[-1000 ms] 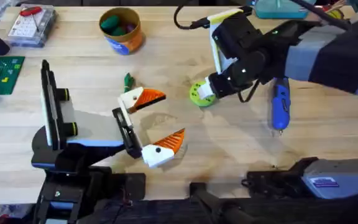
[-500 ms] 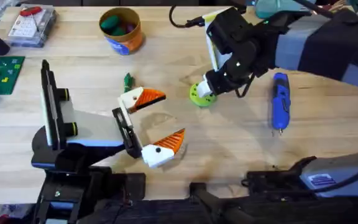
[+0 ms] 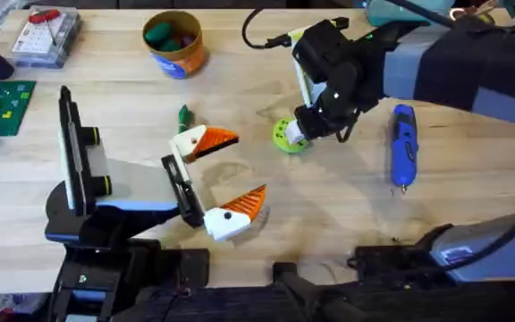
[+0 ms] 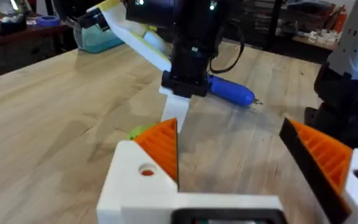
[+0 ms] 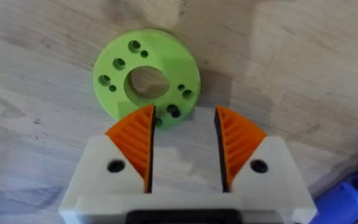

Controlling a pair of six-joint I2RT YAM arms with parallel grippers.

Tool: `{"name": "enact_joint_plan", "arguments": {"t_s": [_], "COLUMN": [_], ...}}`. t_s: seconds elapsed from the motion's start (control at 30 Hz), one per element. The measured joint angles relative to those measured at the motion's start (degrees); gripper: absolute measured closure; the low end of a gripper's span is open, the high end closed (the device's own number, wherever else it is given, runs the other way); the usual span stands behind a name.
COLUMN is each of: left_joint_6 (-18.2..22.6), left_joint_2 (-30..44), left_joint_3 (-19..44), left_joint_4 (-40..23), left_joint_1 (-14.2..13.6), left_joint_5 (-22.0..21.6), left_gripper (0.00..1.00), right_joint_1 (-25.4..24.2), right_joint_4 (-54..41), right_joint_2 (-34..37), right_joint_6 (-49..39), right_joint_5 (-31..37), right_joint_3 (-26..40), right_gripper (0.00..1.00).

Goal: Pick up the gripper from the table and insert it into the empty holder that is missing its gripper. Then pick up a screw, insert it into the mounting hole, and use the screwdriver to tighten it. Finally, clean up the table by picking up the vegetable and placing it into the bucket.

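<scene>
Nearest the worktop's front edge, the left gripper [image 3: 215, 183] is seen resting with its orange-padded fingers spread wide and nothing held between them. Just beyond its far finger, the small dark-green vegetable [image 3: 184, 115] lies on the bare wood. Toward the middle of the worktop, the right gripper [image 3: 298, 136] is held low over the lime-green disc [image 5: 146, 78], its pads [image 5: 137, 140] parted, nothing gripped and the disc's near rim at the fingertips. Nearer the right edge, the blue screwdriver [image 3: 403, 145] is laid flat, tip toward the front. At the back edge, left of centre, the bucket [image 3: 173, 42] is placed upright.
</scene>
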Motion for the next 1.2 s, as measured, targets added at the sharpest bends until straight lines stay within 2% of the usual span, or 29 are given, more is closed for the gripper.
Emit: {"name": "enact_joint_plan", "arguments": {"t_s": [0.13,1.2], "left_joint_6": [0.00,0.00], "left_joint_2": [0.00,0.00], "left_joint_3": [0.00,0.00], "left_joint_4": [0.00,0.00], "left_joint_1": [-0.02,-0.01], "left_joint_5": [0.02,0.02], "left_gripper": [0.006,0.006], "right_joint_1": [0.00,1.14], "right_joint_4": [0.01,-0.83], "right_joint_2": [0.06,0.22], "right_joint_6": [0.08,0.10], "right_joint_5": [0.00,0.00], "right_joint_3": [0.00,0.78], "right_gripper": [0.551,0.687]}}
